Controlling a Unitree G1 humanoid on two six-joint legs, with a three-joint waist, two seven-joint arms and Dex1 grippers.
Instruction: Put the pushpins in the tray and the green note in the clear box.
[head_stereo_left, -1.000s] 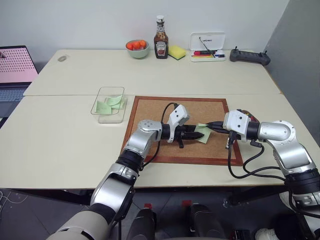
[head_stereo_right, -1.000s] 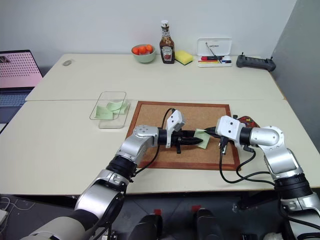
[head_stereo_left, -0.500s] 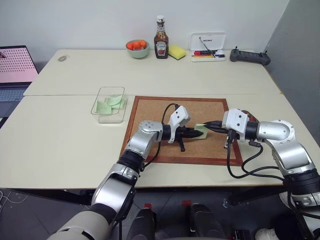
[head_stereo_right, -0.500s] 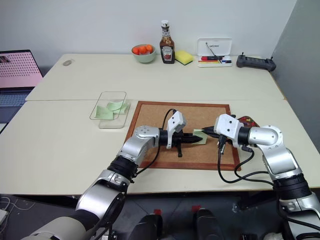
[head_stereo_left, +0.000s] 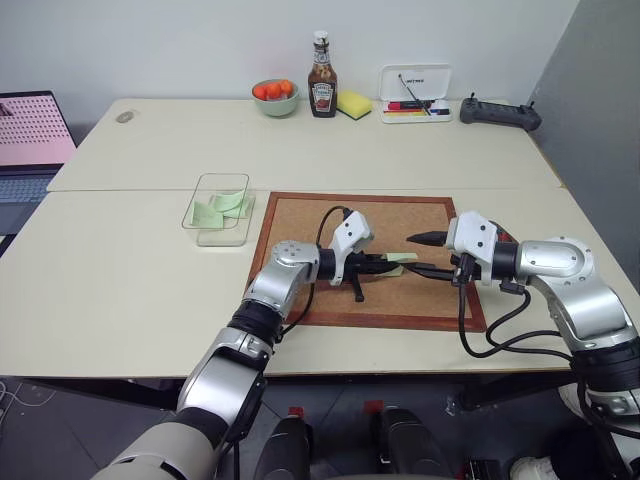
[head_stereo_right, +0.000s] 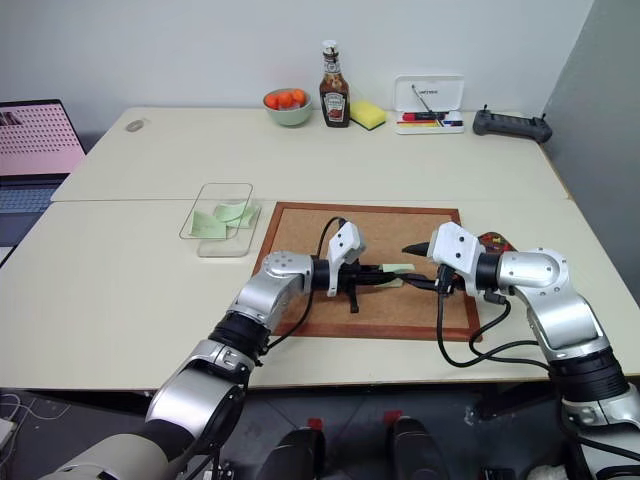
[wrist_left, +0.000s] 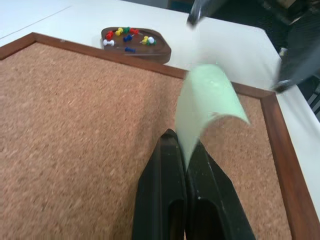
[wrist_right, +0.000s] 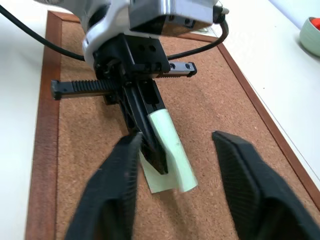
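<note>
The green note (wrist_left: 210, 100) curls up just above the cork board (head_stereo_left: 390, 215), one edge pinched in my left gripper (wrist_left: 180, 137), which is shut on it. My right gripper (wrist_right: 177, 140) faces the left one from the right, open, with its fingers (wrist_right: 120, 165) spread on either side of the note's free end and off the paper. The tray (wrist_left: 157, 52) lies on the table just past the board's edge, and several coloured pushpins (wrist_left: 127, 36) lie in it. The clear box (head_stereo_left: 218, 208) stands left of the board with green notes inside.
Along the table's far edge stand a ketchup bottle (head_stereo_left: 321, 62), a green bowl of oranges (head_stereo_left: 275, 97), a yellow sponge (head_stereo_left: 353, 103), a white case of pens (head_stereo_left: 414, 95) and a black controller (head_stereo_left: 498, 113). A laptop (head_stereo_left: 30, 140) sits at the far left.
My right gripper has opened and let go of the note. My left gripper has closed on it, and the note has passed from my right gripper to my left.
</note>
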